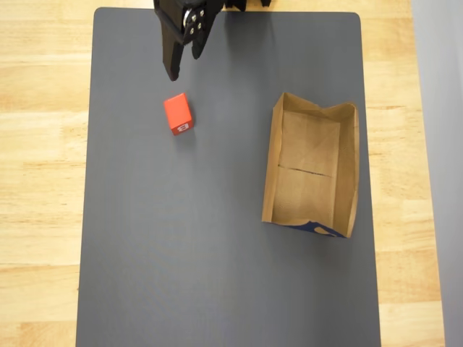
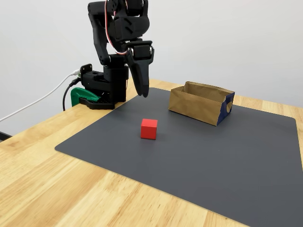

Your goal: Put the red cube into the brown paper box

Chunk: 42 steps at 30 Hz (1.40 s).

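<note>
— The black two-finger gripper hangs in the air with nothing in it, fingers pointing down. I see a small gap between them, so it is part open.

— And the block?

— The small bright red-orange cube sits on the dark grey mat. In the overhead view it lies just below the fingertips and slightly right of them, apart from them, not touching. Its long axis runs roughly top to bottom there, a touch tilted, with the white label on its lower face.

— The box?

— The tan kraft paper tray lies well apart to the cube's right, open side up, blue patch at its near end.

— How many of each?

— One cube, one tray, one arm.
</note>
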### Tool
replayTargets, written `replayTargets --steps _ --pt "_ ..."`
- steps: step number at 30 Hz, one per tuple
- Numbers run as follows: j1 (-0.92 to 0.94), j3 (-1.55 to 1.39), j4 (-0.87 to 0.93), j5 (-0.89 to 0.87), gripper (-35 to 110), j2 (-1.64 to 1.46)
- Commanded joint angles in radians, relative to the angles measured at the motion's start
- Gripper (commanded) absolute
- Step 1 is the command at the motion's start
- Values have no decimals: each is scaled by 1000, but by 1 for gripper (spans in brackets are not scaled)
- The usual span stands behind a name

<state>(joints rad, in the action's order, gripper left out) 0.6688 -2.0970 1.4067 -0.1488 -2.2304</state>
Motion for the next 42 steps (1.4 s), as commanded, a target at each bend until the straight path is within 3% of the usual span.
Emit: replayTargets --steps 1,8,33,42 --pt "35 41 -14 9 23 57" --pt "44 91 -57 46 30 199" --pt "94 305 -75 219 36 618" --pt "67 301 -44 75 37 603"
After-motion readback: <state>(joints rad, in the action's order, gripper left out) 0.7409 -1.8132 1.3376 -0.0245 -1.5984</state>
